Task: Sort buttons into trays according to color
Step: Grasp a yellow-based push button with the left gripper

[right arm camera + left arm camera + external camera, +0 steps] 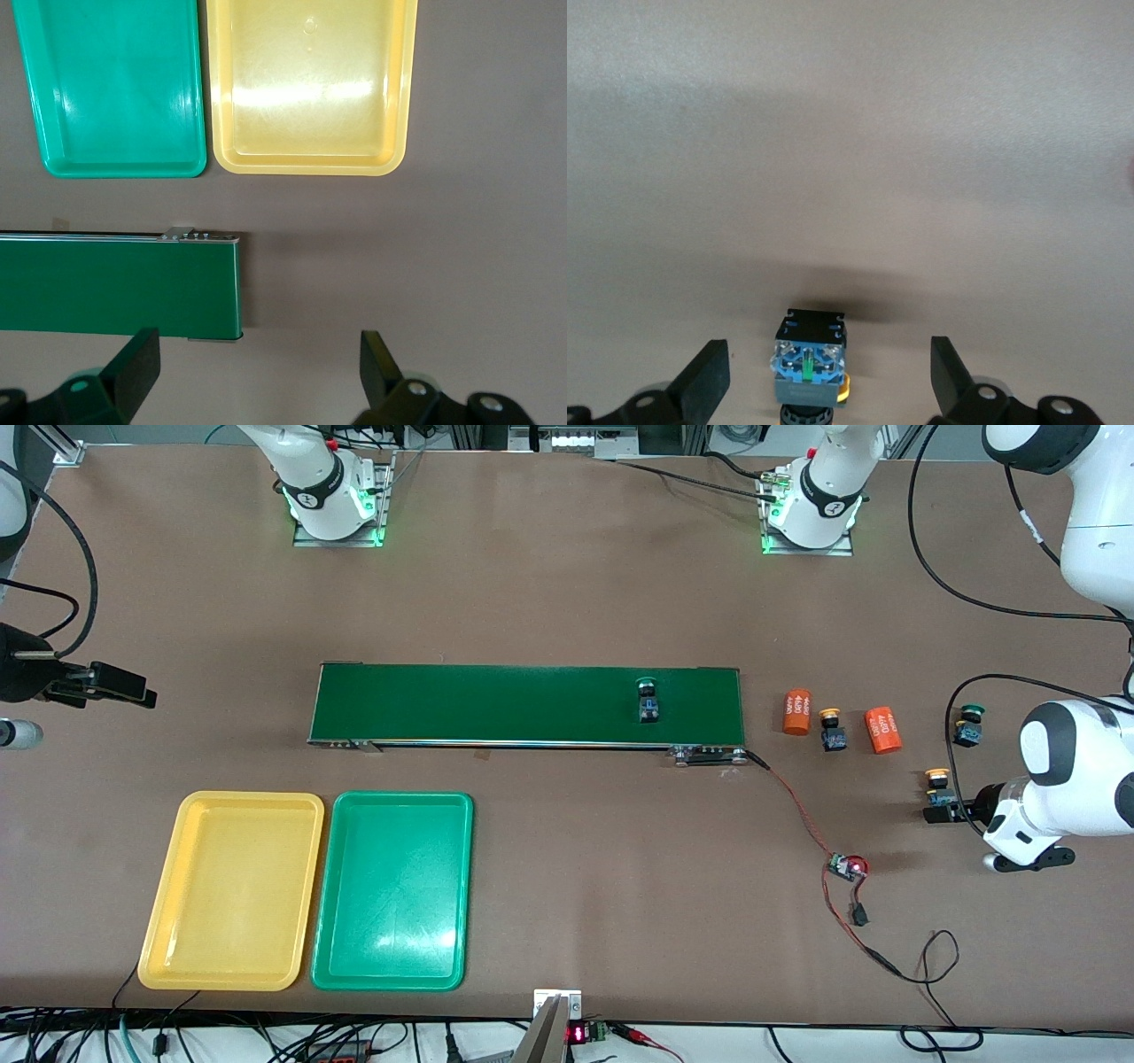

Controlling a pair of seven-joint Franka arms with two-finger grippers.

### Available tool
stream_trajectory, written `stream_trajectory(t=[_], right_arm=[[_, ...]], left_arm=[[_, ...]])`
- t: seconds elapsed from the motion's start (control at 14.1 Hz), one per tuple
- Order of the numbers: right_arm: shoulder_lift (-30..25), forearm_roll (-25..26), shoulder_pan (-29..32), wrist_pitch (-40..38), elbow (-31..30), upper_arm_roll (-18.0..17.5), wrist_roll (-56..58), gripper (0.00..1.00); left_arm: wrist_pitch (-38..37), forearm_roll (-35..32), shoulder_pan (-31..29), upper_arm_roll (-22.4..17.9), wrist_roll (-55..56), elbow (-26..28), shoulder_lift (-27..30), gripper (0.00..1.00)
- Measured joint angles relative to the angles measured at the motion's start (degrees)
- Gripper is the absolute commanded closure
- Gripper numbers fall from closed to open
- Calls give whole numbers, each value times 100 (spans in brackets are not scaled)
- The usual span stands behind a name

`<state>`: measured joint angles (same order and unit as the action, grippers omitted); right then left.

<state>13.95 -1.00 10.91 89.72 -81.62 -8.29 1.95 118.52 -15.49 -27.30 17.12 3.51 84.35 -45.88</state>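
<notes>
Two spread fingers of the left gripper [830,379] bracketed a light, rigid yellow-capped button [809,367] near the bench's left-arm edge, best pinched across its blocky body, while the right gripper [257,372] waited open over the conveyor belt's [115,282] end.

A wide brown table [549,584] fills the scene under even, soft light. Tangled cables [266,1041] run along its edge nearest the front camera.
</notes>
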Motion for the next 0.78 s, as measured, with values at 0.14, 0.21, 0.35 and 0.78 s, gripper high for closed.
stream_trajectory(t=[0.14,0.21,0.35,0.78], right_arm=[[10,-1,0,-19,0,0,12,0],[20,-1,-1,-26,0,-4,18,0],[42,-1,-5,-26,-1,-20,19,0],[76,-1,-18,-36,-1,-50,23,0]], left_arm=[[-7,0,-64,-6,-51,9,-80,0],[-7,-1,-88,-7,-58,12,-131,0],[-7,-1,-97,-7,-59,15,-215,0],[-182,-1,-97,-6,-59,133,-256,20]])
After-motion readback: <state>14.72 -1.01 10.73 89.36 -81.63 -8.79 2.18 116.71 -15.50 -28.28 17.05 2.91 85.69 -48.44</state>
